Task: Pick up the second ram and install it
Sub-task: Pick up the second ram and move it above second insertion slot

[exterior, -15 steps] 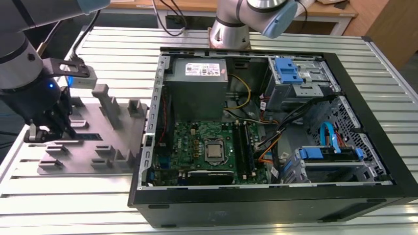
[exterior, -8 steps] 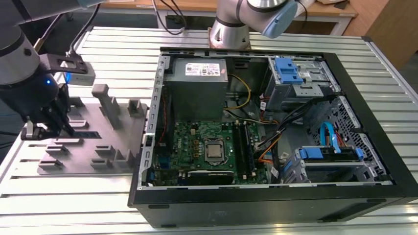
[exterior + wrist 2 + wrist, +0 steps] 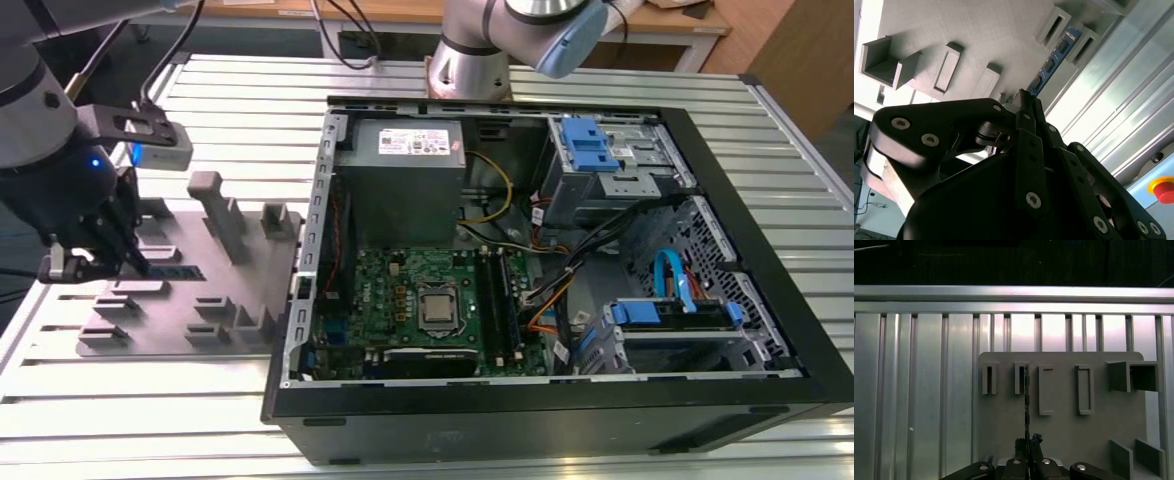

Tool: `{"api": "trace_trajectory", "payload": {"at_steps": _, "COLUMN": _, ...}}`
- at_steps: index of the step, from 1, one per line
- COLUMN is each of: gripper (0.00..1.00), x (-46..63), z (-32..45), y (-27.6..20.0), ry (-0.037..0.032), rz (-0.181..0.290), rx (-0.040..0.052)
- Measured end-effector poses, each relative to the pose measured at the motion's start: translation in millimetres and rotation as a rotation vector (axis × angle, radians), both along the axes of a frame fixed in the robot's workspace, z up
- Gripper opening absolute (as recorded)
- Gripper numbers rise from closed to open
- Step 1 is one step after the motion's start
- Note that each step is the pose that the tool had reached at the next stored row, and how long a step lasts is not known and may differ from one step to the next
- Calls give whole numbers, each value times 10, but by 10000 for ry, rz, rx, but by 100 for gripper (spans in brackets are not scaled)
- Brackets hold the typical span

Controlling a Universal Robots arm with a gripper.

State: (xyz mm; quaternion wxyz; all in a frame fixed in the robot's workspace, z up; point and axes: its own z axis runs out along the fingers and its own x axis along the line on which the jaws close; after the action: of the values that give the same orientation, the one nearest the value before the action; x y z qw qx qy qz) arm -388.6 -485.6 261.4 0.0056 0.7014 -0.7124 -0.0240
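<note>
As seen in the exterior view, found a table (image 3: 240,90) of ribbed aluminium slats, pale and shiny. Noted on it a grey fixture (image 3: 174,310) with upright posts and slots toward that view's left. Just beside it, toward the right, noted an open black case (image 3: 534,420) with a green motherboard (image 3: 387,290), cables and blue brackets inside. Made out wooden furniture beyond the table's far edge, and darkness past its rim in the first wrist view. Spotted a red button (image 3: 1164,187) on a pale blue surface beyond the table in the second wrist view.

Could not follow the arm (image 3: 467,60) whole: cut off at the top of the exterior view and again at its left edge. Lost the near end of the ram (image 3: 1027,400) behind the end effector (image 3: 1028,445) in both wrist views. Could only faintly make out its chips in the exterior view.

Found the ram held in the air above the fixture, well apart from the case, its far end near two slotted blocks. Saw it edge-on in the first wrist view as a thin dark line, and in the second wrist view as a blue-green board with a row of dark chips. Found the end effector drawn in tight, pinching the ram's near end.
</note>
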Motion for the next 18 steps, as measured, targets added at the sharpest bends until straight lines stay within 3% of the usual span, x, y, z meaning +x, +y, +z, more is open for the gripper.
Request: {"api": "trace_trajectory", "payload": {"at_steps": 18, "gripper": 11, "x": 0, "z": 102, "y": 0, "ry": 1, "rz": 0, "rx": -1}}
